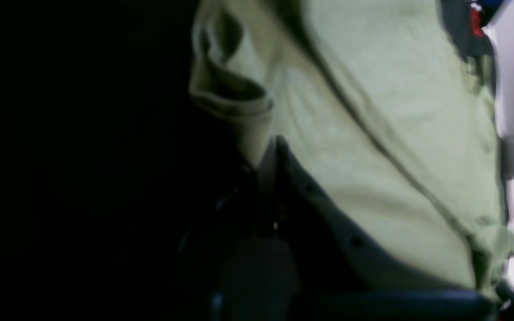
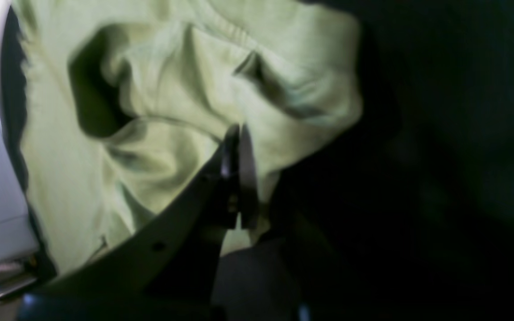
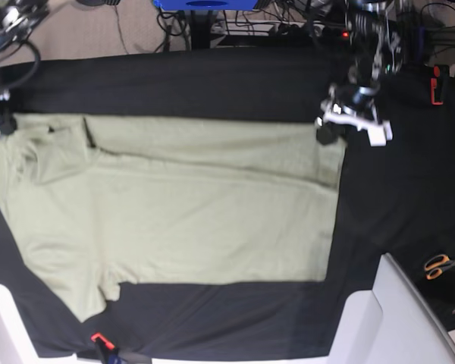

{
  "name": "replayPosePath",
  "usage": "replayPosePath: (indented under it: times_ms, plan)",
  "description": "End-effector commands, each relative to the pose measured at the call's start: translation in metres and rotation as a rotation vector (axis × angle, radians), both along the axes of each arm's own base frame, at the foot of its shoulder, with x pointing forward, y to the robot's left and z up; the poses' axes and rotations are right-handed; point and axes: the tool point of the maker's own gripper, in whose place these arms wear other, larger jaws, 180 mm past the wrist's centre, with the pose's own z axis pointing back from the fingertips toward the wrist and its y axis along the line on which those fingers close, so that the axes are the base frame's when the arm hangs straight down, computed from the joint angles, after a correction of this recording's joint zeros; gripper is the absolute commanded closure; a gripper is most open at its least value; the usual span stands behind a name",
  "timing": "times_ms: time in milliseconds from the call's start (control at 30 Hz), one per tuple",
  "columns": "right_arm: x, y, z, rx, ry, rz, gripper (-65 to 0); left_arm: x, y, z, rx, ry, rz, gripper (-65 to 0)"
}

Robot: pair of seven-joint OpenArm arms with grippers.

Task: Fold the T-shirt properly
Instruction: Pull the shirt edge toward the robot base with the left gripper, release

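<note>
Pale green cotton T-shirt (image 3: 174, 212) spread flat on black cloth (image 3: 212, 83) over the desk. Left hand (image 3: 327, 127) pinched shut on T-shirt's far corner. Right hand (image 3: 1, 125) clamped on T-shirt's opposite far corner.

A black cloth (image 3: 212, 83) covers the work surface from edge to edge. Beyond it, at twelve o'clock, bare tan floor (image 3: 91, 30) shows with tangled dark cables (image 3: 288, 19) and a blue object (image 3: 205, 4) (only its lower edge visible). White panels (image 3: 402, 311) sit at five o'clock, orange-handled scissors (image 3: 440, 265) at four.
</note>
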Motion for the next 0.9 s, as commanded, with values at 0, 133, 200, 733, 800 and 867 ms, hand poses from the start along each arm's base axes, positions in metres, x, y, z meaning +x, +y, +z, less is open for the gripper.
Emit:
replayPosePath:
  times_ms: [0, 133, 200, 733, 800, 867]
  plan:
    - [0.001, -0.012, 0.012, -0.043, -0.017, 0.005, 0.0, 0.002, 0.005, 0.015, 0.014, -0.048, -0.003, 0.0]
    - [-0.017, -0.006, 0.012, -0.068, 0.016, 0.028, 0.0, -0.025, 0.003, 0.022, 0.038, -0.038, -0.023, 0.0]
    - [-0.024, -0.005, 0.012, -0.075, 0.030, 0.034, 0.0, -0.038, 0.003, 0.022, 0.046, -0.024, -0.026, 0.0]
    - [-0.060, -0.009, 0.007, -0.109, 0.094, 0.042, 0.0, -0.099, 0.033, 0.017, 0.098, 0.073, 0.048, 0.0]
    - [-0.058, -0.005, 0.009, -0.112, 0.087, 0.043, 0.0, -0.105, 0.034, 0.015, 0.100, 0.087, 0.049, 0.0]
    - [-0.060, -0.005, 0.011, -0.120, 0.091, 0.052, 0.0, -0.105, 0.032, 0.015, 0.097, 0.086, 0.047, 0.0]
